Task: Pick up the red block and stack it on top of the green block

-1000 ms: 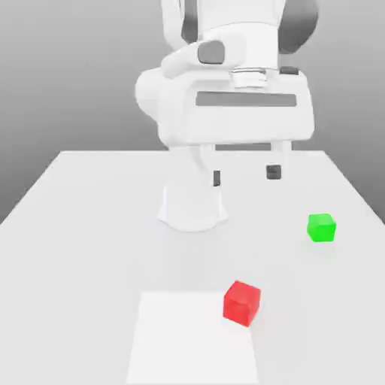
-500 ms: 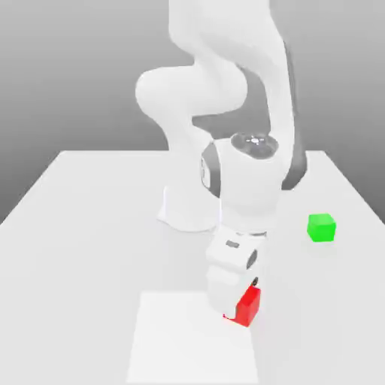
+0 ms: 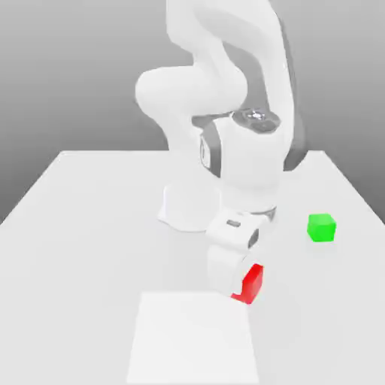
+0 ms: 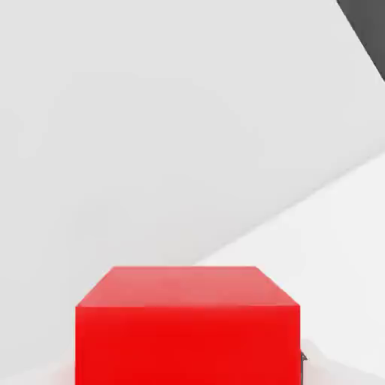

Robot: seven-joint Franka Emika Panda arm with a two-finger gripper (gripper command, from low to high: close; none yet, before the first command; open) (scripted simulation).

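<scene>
1. One gripper to call, and it is down low over the table, pointing downward from the white hand, closed narrow around the red block.
2. From the hand view we see the red block sitting right up close between the jaws, its top face and one side face showing, with a dark sliver of finger pressed at its edge.
3. In the exterior view the white hand covers the block's side toward the exterior view's left, so we only get the red faces on the other side.
4. We cannot tell whether the block's underside is touching the table or just clear of it.
5. Just under the block lies a paler square patch on the tabletop; the block is at that patch's far corner, on the exterior view's right.
6. Moving outward, the green block rests flat on the table, well apart from the red one, farther back and toward the exterior view's right.
7. Behind it all, the arm's base stands mid-table, with the arm arching up and over to the hand.
</scene>
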